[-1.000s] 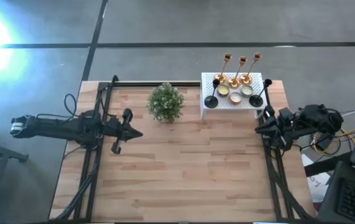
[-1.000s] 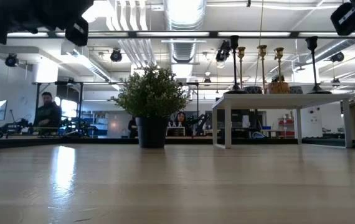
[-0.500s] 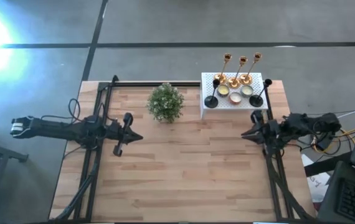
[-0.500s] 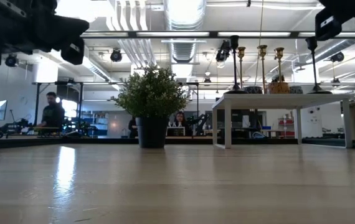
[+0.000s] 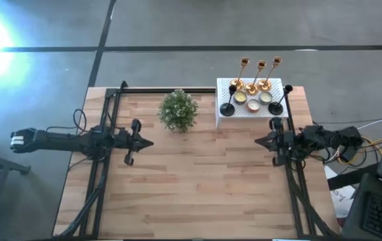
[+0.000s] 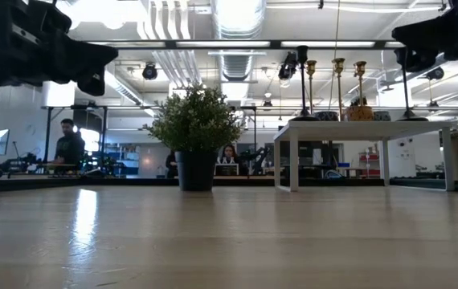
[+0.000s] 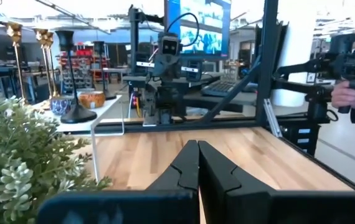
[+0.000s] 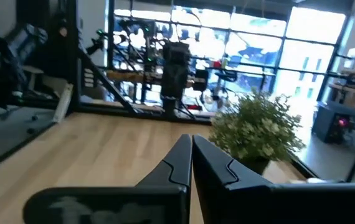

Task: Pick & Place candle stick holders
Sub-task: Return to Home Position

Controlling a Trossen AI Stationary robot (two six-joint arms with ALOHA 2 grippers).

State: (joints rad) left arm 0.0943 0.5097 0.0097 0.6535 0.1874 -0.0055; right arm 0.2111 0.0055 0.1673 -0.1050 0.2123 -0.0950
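Near opposite side edges of the table (image 5: 204, 191), left claw (image 5: 147, 142) and right claw (image 5: 261, 141) hang clenched and empty, well apart.

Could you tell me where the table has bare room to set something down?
Bare wood lies between the left gripper and right gripper, and across the table half away from the plant. Crowded: the white shelf, full of candle holders.

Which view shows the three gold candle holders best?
The high view: all three gold candle holders show with their bases, on the white shelf. The low view shows their stems from the side, far off. The left wrist view shows all three, past the plant. The right wrist view shows none.
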